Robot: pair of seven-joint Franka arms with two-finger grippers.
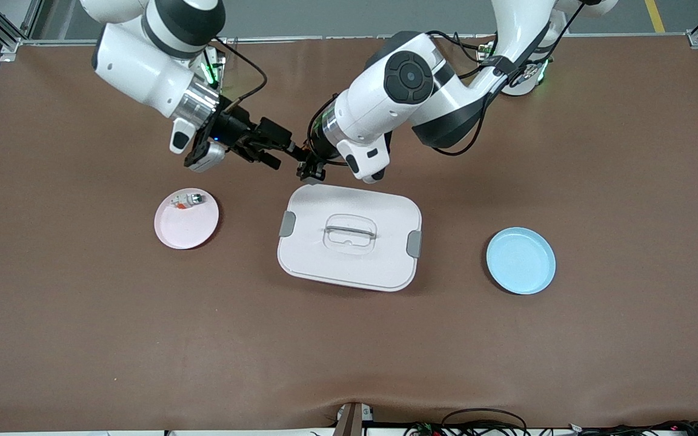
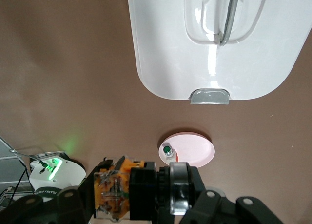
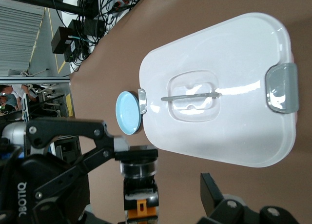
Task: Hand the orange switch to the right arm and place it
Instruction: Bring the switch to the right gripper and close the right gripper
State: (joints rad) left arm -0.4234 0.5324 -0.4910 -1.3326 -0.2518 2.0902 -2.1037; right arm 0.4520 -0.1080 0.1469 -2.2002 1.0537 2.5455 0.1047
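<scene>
The orange switch (image 2: 131, 187) is held in the air by my left gripper (image 2: 139, 197), which is shut on it end to end: one finger on the orange body, one on the round dark button end. In the front view the left gripper (image 1: 311, 168) hangs over the bare table beside the white box's rim. My right gripper (image 1: 285, 148) meets it there. In the right wrist view the switch (image 3: 140, 185) stands between the right gripper's (image 3: 161, 192) spread fingers, with a clear gap to one finger (image 3: 210, 187). The right gripper is open.
A white lidded box (image 1: 349, 236) with grey latches lies mid-table. A pink plate (image 1: 186, 227) toward the right arm's end holds a whitish-clear part with green and red bits (image 1: 186, 200). An empty blue plate (image 1: 520, 260) lies toward the left arm's end.
</scene>
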